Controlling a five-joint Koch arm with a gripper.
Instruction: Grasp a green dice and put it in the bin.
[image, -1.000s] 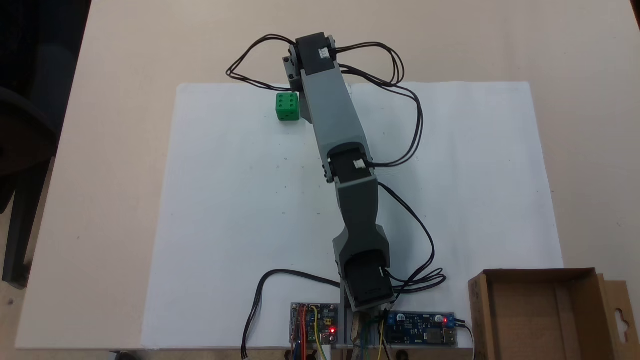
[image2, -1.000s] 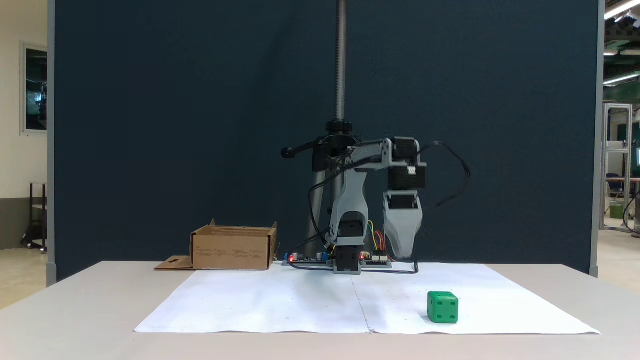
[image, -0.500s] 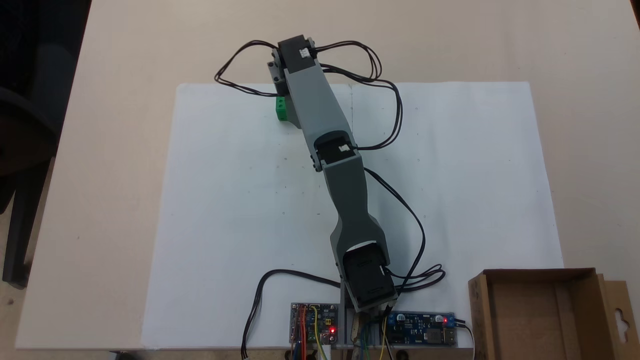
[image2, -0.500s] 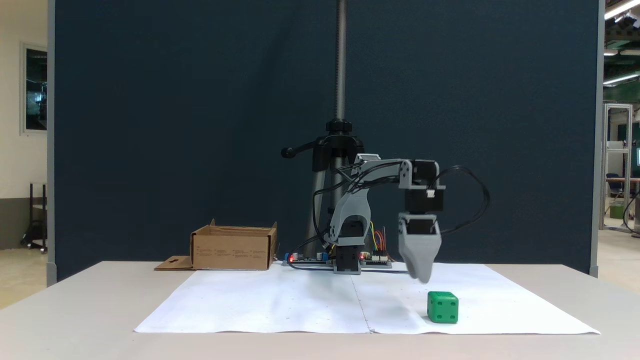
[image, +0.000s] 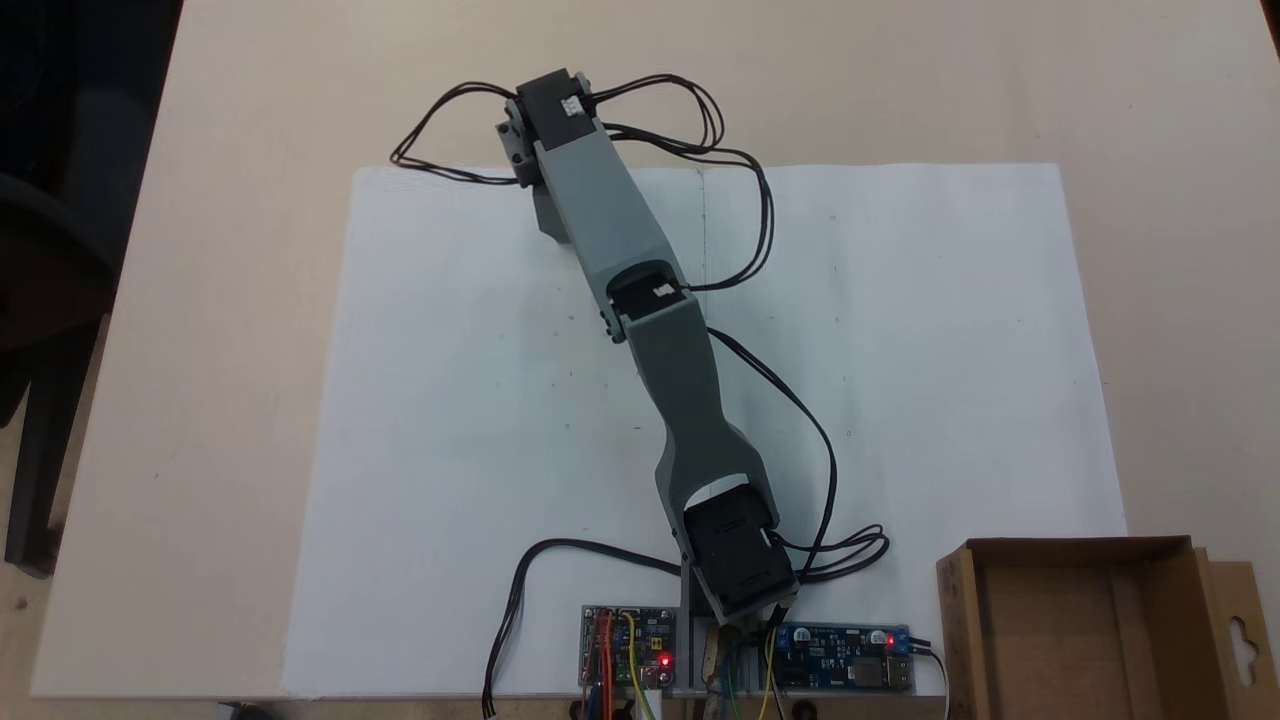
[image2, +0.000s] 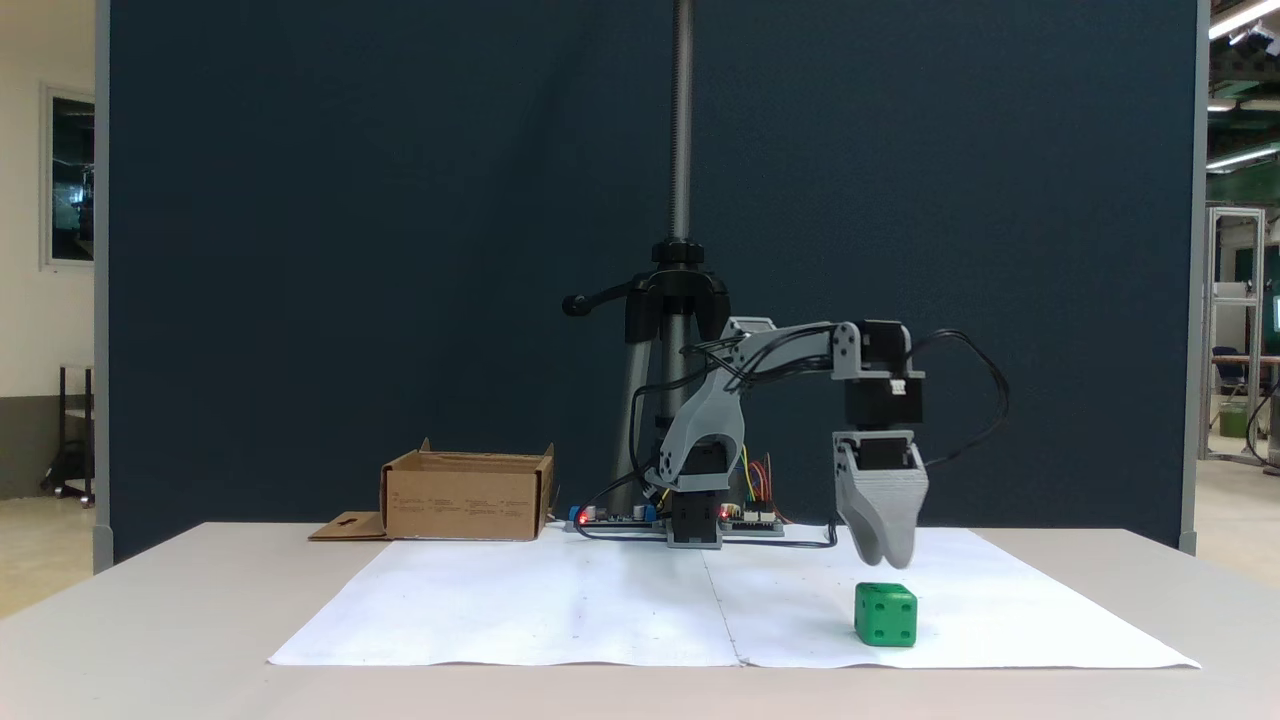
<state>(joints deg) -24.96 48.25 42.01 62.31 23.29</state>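
The green dice (image2: 885, 614) sits on the white paper at the right of a fixed view from the front. My gripper (image2: 886, 558) hangs straight over it, tips down and a small gap above its top face. The two tips sit slightly apart with nothing between them. Seen from above, the outstretched arm (image: 600, 230) covers both the dice and the gripper. The cardboard bin (image: 1070, 547) stands at the lower right corner beside the arm's base, with its hang-hole flap (image: 1240, 640) lying outward. From the front the bin (image2: 465, 495) is at the far left.
A white paper sheet (image: 450, 400) covers the table's middle. Two circuit boards (image: 625, 645) (image: 845, 655) with red lights flank the arm's base. Loose black cables (image: 735, 160) loop around the wrist. A tripod pole (image2: 681, 200) rises behind the base before a dark partition.
The arm swung left in the top view and reached further out, and the gripper came down. It went from beside the dice to directly above it, covering the dice from above.
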